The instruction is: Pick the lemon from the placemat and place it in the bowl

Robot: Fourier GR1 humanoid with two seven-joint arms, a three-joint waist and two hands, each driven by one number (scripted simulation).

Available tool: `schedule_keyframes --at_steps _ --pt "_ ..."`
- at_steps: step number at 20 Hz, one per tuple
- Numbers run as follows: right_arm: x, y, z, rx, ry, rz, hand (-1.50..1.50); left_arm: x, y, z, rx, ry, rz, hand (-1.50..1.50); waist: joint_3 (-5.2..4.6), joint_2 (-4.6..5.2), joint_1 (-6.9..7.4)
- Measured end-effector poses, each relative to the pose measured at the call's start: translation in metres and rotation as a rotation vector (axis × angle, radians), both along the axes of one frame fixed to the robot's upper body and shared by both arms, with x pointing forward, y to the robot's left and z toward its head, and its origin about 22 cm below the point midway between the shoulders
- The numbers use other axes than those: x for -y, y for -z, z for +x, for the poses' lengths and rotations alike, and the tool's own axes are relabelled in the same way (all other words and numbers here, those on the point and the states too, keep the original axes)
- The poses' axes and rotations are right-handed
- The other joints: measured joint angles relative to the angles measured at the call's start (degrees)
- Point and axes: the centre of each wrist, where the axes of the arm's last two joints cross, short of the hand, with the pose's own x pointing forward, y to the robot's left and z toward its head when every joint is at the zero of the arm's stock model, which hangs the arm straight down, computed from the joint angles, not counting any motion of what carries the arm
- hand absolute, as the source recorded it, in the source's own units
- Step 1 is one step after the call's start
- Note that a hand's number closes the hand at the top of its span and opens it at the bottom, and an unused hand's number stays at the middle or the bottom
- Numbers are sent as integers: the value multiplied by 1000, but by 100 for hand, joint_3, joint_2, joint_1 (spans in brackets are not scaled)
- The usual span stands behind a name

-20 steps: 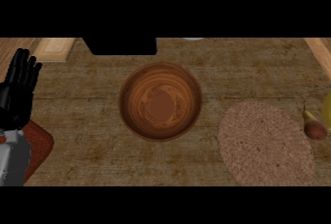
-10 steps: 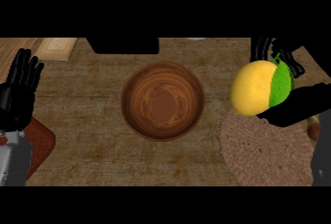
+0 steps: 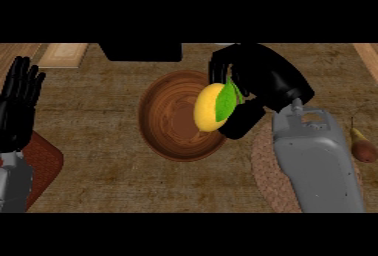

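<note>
A yellow lemon [image 3: 212, 107] with a green leaf sits in my right hand [image 3: 258, 80], whose fingers and thumb curl round it. The lemon hangs over the right part of the brown wooden bowl [image 3: 164, 120] in the middle of the counter. Behind my right forearm lies the round woven placemat [image 3: 264, 165], mostly hidden by the arm. My left hand [image 3: 18, 102] stands open with fingers up at the left edge.
A small brown and yellow object [image 3: 362, 148] lies at the right edge beside the placemat. A dark red mat [image 3: 44, 162] shows at the lower left. A black block [image 3: 140, 51] sits at the back, with a pale board [image 3: 65, 54] to its left.
My right hand has carried the lemon leftward from above the placemat to over the bowl. The left hand has stayed in place.
</note>
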Motion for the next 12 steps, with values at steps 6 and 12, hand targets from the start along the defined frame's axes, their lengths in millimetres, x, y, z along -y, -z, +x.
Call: schedule_keyframes --at_steps 6,12 --pt "-33 50 13 -19 92 -80 150 4 4 -2 -8 9 -1 0 2 2 7" --pt "-40 102 29 -110 182 19 -150 1 -1 1 0 12 2 0 4 12 41"
